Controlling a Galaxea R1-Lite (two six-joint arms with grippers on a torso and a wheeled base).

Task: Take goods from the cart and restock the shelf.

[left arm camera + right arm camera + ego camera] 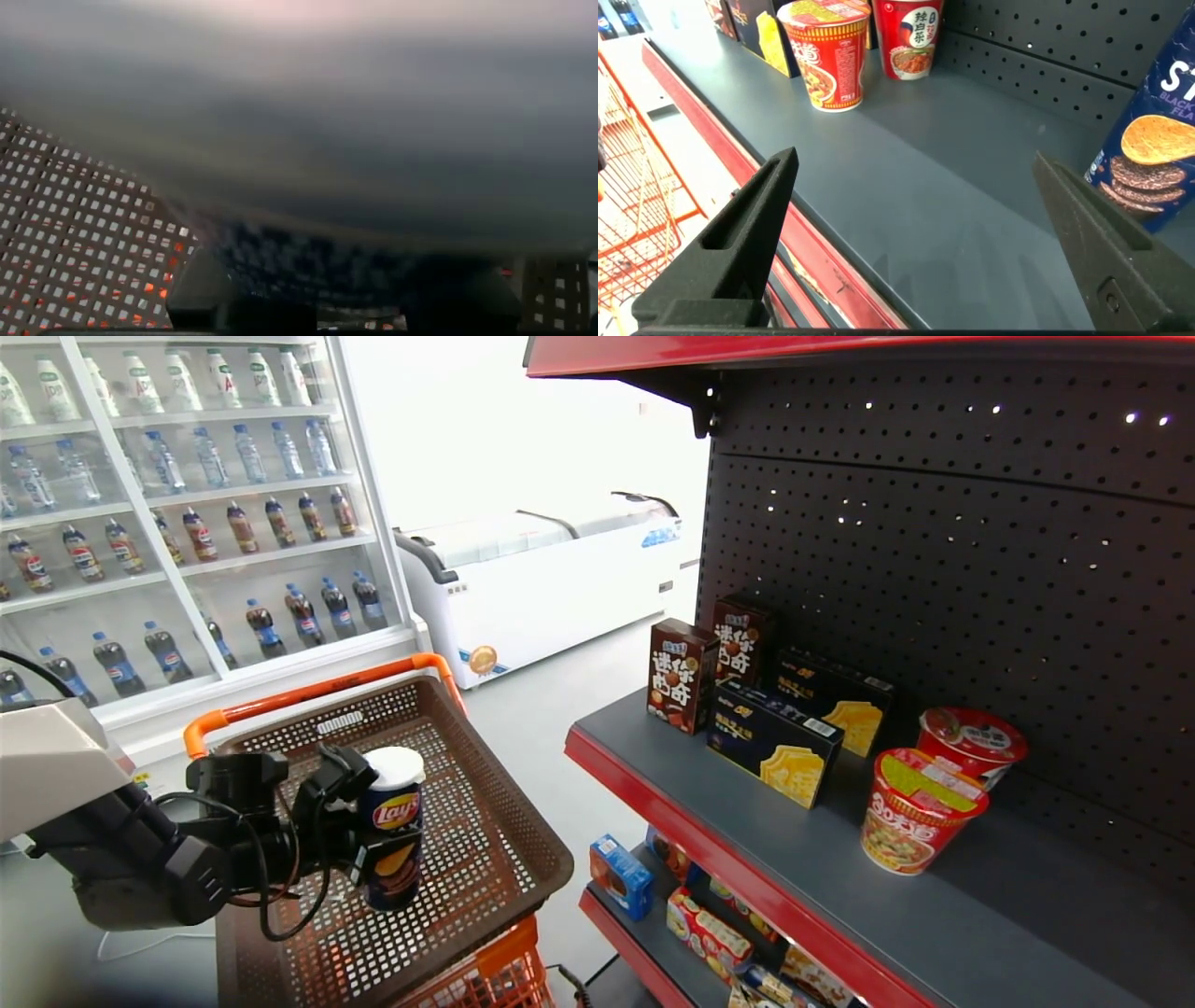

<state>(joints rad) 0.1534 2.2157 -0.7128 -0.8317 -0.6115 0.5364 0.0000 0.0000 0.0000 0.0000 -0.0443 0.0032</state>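
Observation:
A dark blue chips can [393, 825] with a white lid stands upright over the brown mesh cart basket [490, 803]. My left gripper [359, 821] is shut on its side. In the left wrist view the can [355, 187] looms dark and very close, with basket mesh [75, 243] beside it. My right gripper [915, 252] is open above the grey shelf board [971, 187], nothing between its fingers [738, 243]. Another chips can [1148, 140] stands on the shelf to one side of it. Two cup noodles [827, 51] stand farther along.
The shelf [709, 803] holds brown boxes [681, 674], dark blue boxes [775, 742] and cup noodles [920, 807] against a pegboard back. A lower shelf carries more goods [621, 875]. A drinks cooler [187, 513] and chest freezer [541, 579] stand behind the cart.

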